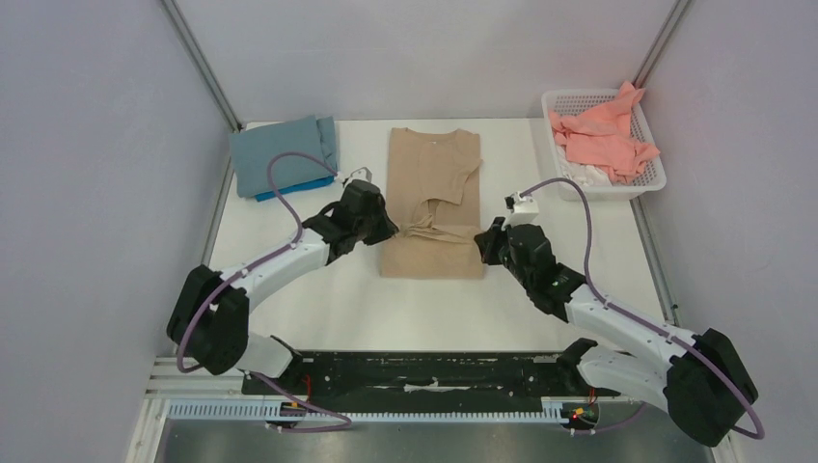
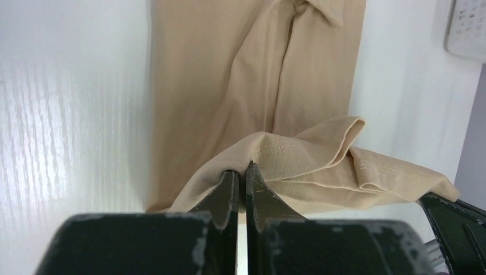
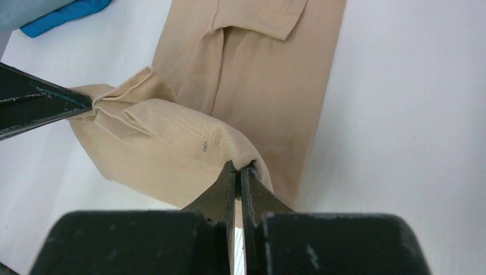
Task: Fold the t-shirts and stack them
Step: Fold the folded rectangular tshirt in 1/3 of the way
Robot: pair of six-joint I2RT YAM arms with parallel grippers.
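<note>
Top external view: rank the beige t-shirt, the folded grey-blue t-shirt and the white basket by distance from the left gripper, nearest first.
1. The beige t-shirt, centre, pinched in the left gripper.
2. The folded grey-blue t-shirt, far left corner.
3. The white basket, far right corner.

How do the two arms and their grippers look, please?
The left arm and right arm have white links between bulky black joints. A thin purple cable loops along each. The left gripper and right gripper have dark tapered fingers with scuffed paint.
</note>
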